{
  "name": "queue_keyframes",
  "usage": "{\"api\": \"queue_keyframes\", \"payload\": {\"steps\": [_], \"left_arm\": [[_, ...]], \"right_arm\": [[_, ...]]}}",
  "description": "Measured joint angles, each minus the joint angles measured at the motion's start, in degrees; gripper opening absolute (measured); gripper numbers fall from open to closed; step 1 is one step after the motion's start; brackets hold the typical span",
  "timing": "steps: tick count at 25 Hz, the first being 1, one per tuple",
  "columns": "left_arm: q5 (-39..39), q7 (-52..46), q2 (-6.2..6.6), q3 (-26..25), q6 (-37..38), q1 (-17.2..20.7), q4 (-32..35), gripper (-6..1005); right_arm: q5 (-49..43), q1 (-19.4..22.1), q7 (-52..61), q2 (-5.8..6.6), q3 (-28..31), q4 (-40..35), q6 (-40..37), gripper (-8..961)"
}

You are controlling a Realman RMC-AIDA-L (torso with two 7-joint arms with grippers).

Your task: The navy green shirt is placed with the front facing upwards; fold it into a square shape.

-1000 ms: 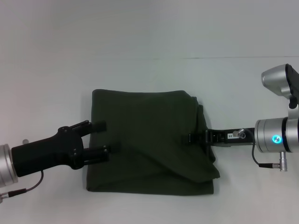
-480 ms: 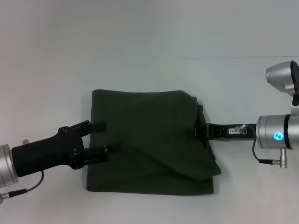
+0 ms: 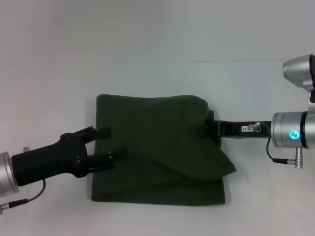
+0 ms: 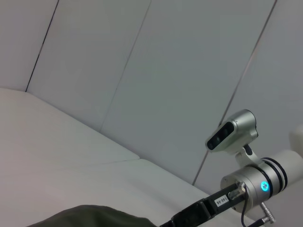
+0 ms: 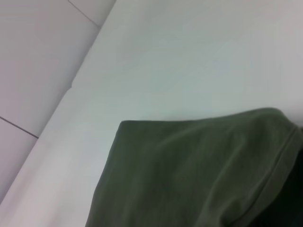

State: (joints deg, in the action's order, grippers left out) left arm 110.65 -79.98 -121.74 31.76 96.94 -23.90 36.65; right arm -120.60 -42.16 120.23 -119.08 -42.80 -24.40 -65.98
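Note:
The navy green shirt (image 3: 157, 147) lies folded into a rough rectangle in the middle of the white table (image 3: 147, 49), plain side up. My left gripper (image 3: 109, 144) is open, with both black fingers resting over the shirt's left edge. At the right edge, my right gripper (image 3: 206, 129) is shut on a fold of the fabric, which bunches around its tips. The right wrist view shows the shirt (image 5: 189, 175) close up, with a hemmed edge at one side. A strip of the shirt (image 4: 90, 215) and the right arm (image 4: 255, 182) show in the left wrist view.
A pale panelled wall (image 4: 165, 71) stands behind the table. A thin seam line (image 3: 246, 61) crosses the table at the far right. Bare tabletop (image 5: 189, 56) surrounds the shirt on all sides.
My right gripper has moved toward the far side and slightly right, taking the shirt's right edge with it; the lower right corner now bulges outward. The left arm has stayed put.

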Motion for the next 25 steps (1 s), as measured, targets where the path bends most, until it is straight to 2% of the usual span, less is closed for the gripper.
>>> {"api": "queue_keyframes", "payload": {"steps": [9,25], "left_arm": [[-0.04,-0.57,-0.07,-0.04,-0.44,-0.11,-0.01,887],[-0.8,-2.81,0.2,-1.01,-0.84,-0.79,0.0,887]], "right_arm": [[0.92,-0.12,0.0,-0.02,0.01,-3.23,-3.91,36],[4.14,0.78,0.54,1.13,0.14,-6.57,-12.75,36]]}}
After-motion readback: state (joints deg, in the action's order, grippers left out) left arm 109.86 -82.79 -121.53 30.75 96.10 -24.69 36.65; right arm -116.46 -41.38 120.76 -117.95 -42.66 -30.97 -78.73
